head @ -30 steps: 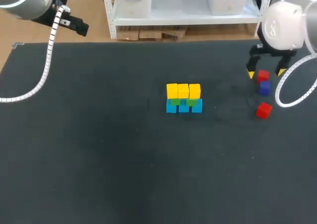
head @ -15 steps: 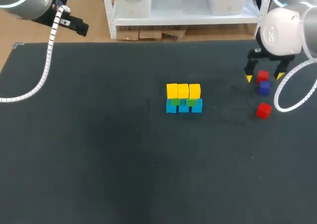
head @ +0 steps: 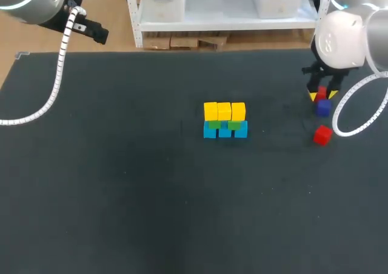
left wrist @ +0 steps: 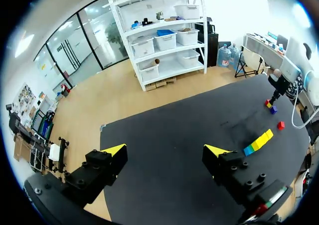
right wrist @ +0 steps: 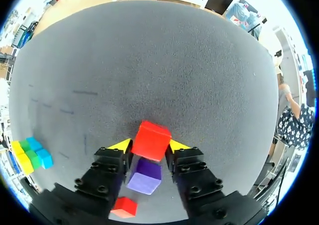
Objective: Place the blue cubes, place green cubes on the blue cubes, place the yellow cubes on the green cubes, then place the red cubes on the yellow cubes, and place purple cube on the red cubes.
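Right wrist view shows the right gripper (right wrist: 149, 146) with both yellow tips at opposite sides of a red cube (right wrist: 151, 140), and the fingers are still closing on it. Whether the cube rests on the table (right wrist: 149, 60) or is already a touch clear of it cannot be told.

In the head view a second ago, the same fingers stand wide apart on either side of that cube, and half a second ago they are still spread. Now the right gripper (head: 322, 95), in the upper right of the frame, is drawing in around the red cube (head: 321, 92). The cube itself has not visibly shifted.

The grasp therefore looks nearly made, and the likely next step is to lift and carry.

Under the gripper, back toward the wrist, lies the purple cube (right wrist: 144, 176), and beyond it a second red cube (right wrist: 124, 206). In the head view the purple cube (head: 324, 107) sits just below the one being gripped, with the second red cube (head: 322, 134) lower again. Neither has moved.

At the middle of the head frame, the yellow cubes (head: 224, 111) sit on the green cubes (head: 234, 125), which sit on the blue cubes (head: 225, 131). The stack is unchanged and bears no red yet, so this pick opens the red layer.

The left gripper (left wrist: 165, 150) hangs well away, fingers apart and empty.
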